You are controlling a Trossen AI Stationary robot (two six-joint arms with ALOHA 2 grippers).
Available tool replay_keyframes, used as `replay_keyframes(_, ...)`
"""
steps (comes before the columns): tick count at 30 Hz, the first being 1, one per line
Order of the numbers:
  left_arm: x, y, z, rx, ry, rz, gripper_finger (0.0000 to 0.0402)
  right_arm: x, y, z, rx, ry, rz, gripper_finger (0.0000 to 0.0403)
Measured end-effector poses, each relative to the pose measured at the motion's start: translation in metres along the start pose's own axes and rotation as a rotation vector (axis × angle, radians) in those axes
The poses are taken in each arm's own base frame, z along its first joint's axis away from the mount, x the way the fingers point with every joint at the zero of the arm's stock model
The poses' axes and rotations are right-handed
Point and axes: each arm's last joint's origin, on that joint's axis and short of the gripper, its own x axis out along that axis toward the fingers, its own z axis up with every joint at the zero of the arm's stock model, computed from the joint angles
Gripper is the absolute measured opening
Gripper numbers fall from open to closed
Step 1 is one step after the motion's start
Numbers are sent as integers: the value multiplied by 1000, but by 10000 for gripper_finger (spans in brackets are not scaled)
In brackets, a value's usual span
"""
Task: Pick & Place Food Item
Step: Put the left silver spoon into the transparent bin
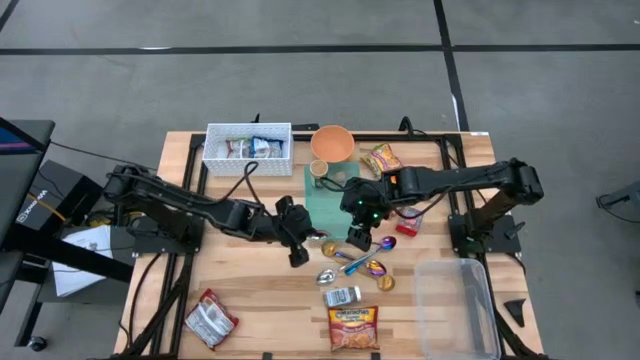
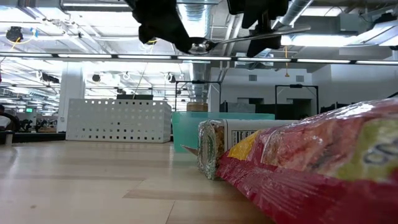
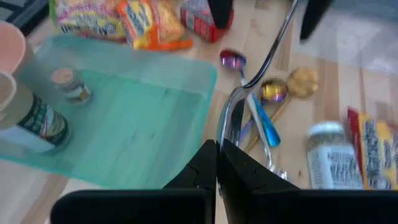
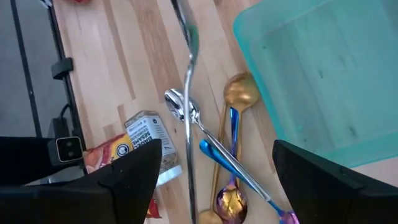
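My left gripper (image 3: 216,163) is shut on a silver spoon (image 3: 268,56), held in the air over the table's middle beside the teal tray (image 1: 325,200). The spoon's handle (image 4: 189,93) runs between the open fingers of my right gripper (image 4: 224,180), which hangs above the loose spoons (image 4: 233,134) and touches nothing. Food lies on the table: a small jar (image 1: 343,297) on its side, an orange noodle packet (image 1: 352,328), a snack bag (image 1: 382,158) and a red-and-silver bag (image 1: 210,320). My left gripper pinches the silver spoon at its bowl end (image 3: 227,121) between its two shut fingers. The fingers come from the table's left side, slanting down. The spoon is lifted clear, nearly level, and its handle (image 2: 273,34) points toward the right arm.
A white basket (image 1: 248,147) and an orange bowl (image 1: 332,143) stand at the far edge. Two small containers (image 3: 37,118) stand on the teal tray. A clear bin (image 1: 455,305) sits at the near right, a red packet (image 1: 408,225) beside my right arm.
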Motion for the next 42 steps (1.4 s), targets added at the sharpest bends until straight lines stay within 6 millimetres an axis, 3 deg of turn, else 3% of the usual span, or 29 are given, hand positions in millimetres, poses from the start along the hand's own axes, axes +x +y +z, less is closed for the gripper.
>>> replay_keyframes(9, 0, 3, 8, -4, -53, -18, 0, 0, -1, 1, -17, 8, 17, 299)
replay_keyframes(13, 0, 3, 8, -4, -53, -21, 0, -1, -4, 1, -10, 21, 17, 273)
replay_keyframes(17, 0, 3, 8, -5, -52, -22, 0, -1, -5, 0, -15, 33, 32, 205)
replay_keyframes(22, 0, 4, 8, -6, -53, -20, 0, -1, -4, 0, -43, 43, 67, 46)
replay_keyframes(24, 0, 3, 8, -6, -51, -21, 0, -1, -3, 1, -57, 41, 84, 16)
replay_keyframes(33, 0, 3, 7, -24, -38, -39, 29, -3, -4, 2, -59, 29, 89, 5)
replay_keyframes(42, -12, 11, -10, 44, 137, 19, 124, -3, -7, -4, -40, 90, 55, 2)
